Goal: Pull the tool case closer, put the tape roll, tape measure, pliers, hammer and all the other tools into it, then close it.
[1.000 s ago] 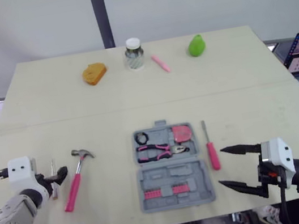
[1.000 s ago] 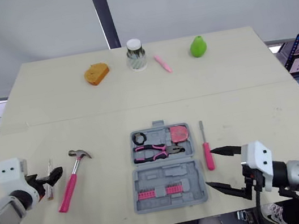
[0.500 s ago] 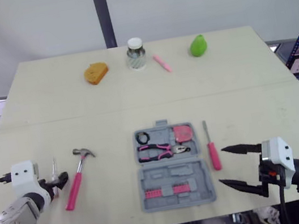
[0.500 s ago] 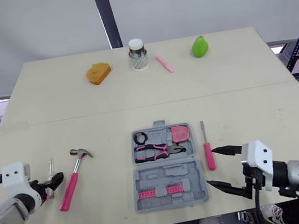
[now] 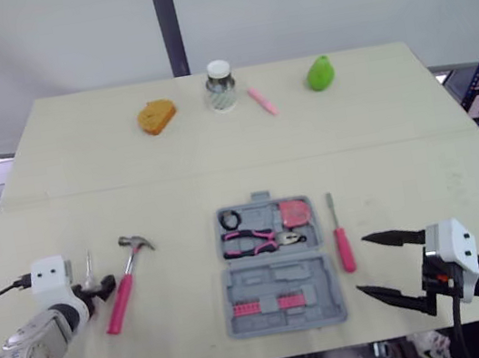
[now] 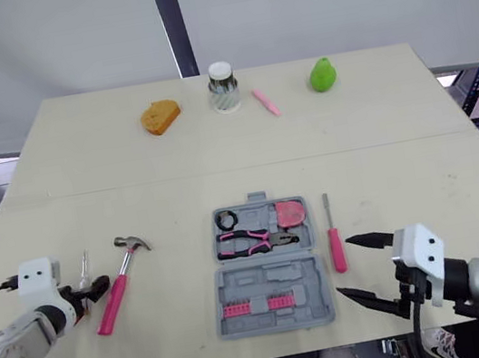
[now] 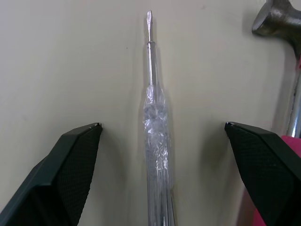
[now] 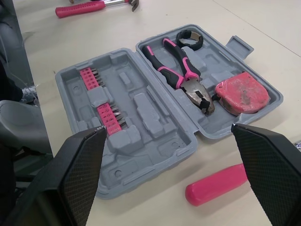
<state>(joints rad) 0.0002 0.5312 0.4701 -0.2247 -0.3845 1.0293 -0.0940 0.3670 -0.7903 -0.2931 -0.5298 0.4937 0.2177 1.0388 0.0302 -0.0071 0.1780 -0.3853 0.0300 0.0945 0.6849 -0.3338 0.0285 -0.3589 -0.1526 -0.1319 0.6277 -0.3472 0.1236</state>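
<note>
I count one open grey plastic tool case (image 5: 278,269), lying flat near the front edge of the pale table (image 5: 401,152), about mid-width. It holds one black tape roll (image 5: 230,220), one pink tape measure (image 5: 296,213), one pair of pink-and-black pliers (image 5: 259,242) and one row of pink bits (image 5: 265,306).

Three tools lie outside:
- one pink-handled hammer (image 5: 126,281), left of the case;
- one pink-handled screwdriver (image 5: 343,244), just beside the case's right wall;
- one slim clear-handled screwdriver (image 7: 155,141), left of the hammer.

Along the far edge sit four things, well apart from the tools: an orange sponge-like lump (image 5: 156,116), a white-lidded glass jar (image 5: 220,86), a pink marker (image 5: 260,101) and a green pear shape (image 5: 319,73). The middle of the table is bare.

My left gripper (image 5: 101,287) is spread wide, its fingers (image 7: 75,160) either side of the clear screwdriver without touching it. The screwdriver's handle runs out of the wrist view, and I think it is wrapped in crinkled film.

My right gripper (image 5: 362,264) also stands apart, by the front edge, right of the case.
</note>
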